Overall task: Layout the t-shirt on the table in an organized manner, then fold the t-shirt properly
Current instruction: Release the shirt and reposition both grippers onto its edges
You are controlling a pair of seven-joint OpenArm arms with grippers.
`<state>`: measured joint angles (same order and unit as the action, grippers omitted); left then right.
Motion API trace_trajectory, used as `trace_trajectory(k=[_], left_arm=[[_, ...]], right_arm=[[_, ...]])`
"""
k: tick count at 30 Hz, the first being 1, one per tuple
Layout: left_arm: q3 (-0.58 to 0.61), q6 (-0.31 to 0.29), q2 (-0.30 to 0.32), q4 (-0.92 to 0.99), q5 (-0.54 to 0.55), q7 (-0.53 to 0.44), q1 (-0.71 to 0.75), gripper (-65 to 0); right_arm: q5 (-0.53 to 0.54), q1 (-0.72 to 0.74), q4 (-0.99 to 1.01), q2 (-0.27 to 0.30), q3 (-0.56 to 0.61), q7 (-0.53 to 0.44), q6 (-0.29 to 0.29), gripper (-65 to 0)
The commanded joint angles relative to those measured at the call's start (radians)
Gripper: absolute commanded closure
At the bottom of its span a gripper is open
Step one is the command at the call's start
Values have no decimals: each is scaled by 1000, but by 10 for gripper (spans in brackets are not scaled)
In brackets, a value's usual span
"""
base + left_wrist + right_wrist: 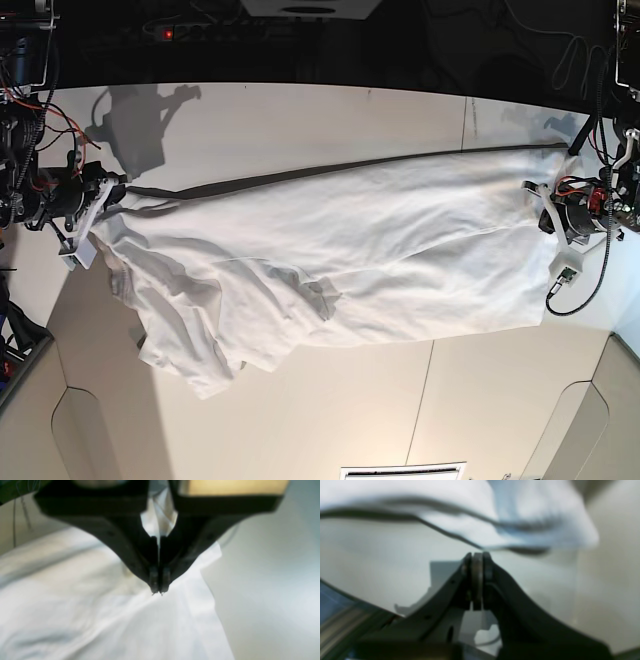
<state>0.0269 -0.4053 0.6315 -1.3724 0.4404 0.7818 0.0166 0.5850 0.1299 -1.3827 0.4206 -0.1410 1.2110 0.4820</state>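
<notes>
Left hand (159,590) pinching t-shirt (100,620) | table (270,585) bare alongside

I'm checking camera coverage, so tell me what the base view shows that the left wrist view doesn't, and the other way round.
Only the base view shows the whole shirt stretched across the table between both arms, bunched toward the right end effector, plus the table's dark seam.

Only the left wrist view shows, close up, the left end effector with jaws pressed together on a pinch of cloth.

Both show the white shirt lying wrinkled on the pale table and the left end effector at its edge.
</notes>
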Motion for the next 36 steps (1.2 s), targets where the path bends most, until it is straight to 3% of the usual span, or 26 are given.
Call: trace_trajectory(k=[1,6,8,15,18,25,31,36], left_arm=[[-8,-2,19,-12,5,-33,-16,-9],[-8,-3,11,-13,51,-157,-24,-9],[-8,-3,-10,-13,57,-165,-40,-9],[-8,-6,-113,-12,57,-165,-69,-9],[-8,-34,-149,-12,57,-154,-69,-9],[-8,-33,-161,0,57,-122,-59,-9],[-8,-33,-161,83,58,-104,-49,-9],[-8,-34,-160,148,57,-34,-26,-9]], right_arm=[[33,22,-43,16,-8,-23,5,0],[43,28,-155,11,-8,-213,24,0],[39,33,-162,5,-8,-290,25,0],[-107,47,-114,-100,-7,-333,23,0],[-138,47,-29,-127,-7,-356,23,0],[-144,44,130,-130,-8,-343,23,0],[-140,39,151,-130,-8,-309,23,0],[-129,34,151,-129,-8,-223,23,0]])
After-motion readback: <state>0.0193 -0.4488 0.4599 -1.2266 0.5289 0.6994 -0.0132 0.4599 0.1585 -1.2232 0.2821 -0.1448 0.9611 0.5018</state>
